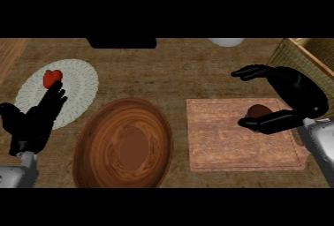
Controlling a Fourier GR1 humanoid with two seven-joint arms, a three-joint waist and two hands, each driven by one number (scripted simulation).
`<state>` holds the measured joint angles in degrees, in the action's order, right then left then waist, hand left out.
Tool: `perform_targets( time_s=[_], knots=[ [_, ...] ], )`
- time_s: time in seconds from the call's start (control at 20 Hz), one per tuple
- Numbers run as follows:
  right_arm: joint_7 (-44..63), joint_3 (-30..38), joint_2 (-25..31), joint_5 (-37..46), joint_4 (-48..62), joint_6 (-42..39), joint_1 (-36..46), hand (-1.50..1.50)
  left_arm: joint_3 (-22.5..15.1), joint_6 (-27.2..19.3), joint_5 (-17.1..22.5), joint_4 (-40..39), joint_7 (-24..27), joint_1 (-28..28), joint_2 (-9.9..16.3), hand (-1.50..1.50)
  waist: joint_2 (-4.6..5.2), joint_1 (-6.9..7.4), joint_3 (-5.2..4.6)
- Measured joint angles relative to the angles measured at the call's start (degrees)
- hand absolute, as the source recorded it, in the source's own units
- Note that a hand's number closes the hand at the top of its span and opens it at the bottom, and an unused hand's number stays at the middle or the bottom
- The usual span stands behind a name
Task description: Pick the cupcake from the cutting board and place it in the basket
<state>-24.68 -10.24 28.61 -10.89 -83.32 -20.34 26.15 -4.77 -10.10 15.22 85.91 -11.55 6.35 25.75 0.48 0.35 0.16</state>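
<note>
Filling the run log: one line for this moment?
right hand: open around brown cupcake | on pink cutting board | left hand: resting open

A brown wooden surface (163, 66) carries a pale round plate (78, 81) at far left, a dark wooden bowl (124, 143) (near centre), a pinkish cutting board (228, 141) right, and a basket (297, 55) far right.
</note>
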Motion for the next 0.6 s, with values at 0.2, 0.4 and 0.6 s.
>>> perform_targets(
  time_s=[0.2, 0.4, 0.6],
  knots=[
    [1.4, -3.0, -3.7, 6.9, -4.7, 5.6, -1.8, -1.5, 1.0, 2.1, 0.1, -3.4, 0.9, 1.9, -0.5, 0.0, -0.33, -0.45, -0.12],
    [13.8, -3.1, -1.8, 7.5, -9.3, 4.7, 1.4, -1.5, 1.8, 2.9, -0.3, -6.2, 1.6, 3.7, -1.0, 0.0, -0.55, -0.79, -0.24],
    [24.9, -2.2, 6.1, 10.4, -11.8, 1.4, 5.9, -1.5, 2.3, 3.4, -0.1, -6.6, 1.0, 4.1, -0.5, 0.0, -0.9, -1.13, -0.35]
  ],
)
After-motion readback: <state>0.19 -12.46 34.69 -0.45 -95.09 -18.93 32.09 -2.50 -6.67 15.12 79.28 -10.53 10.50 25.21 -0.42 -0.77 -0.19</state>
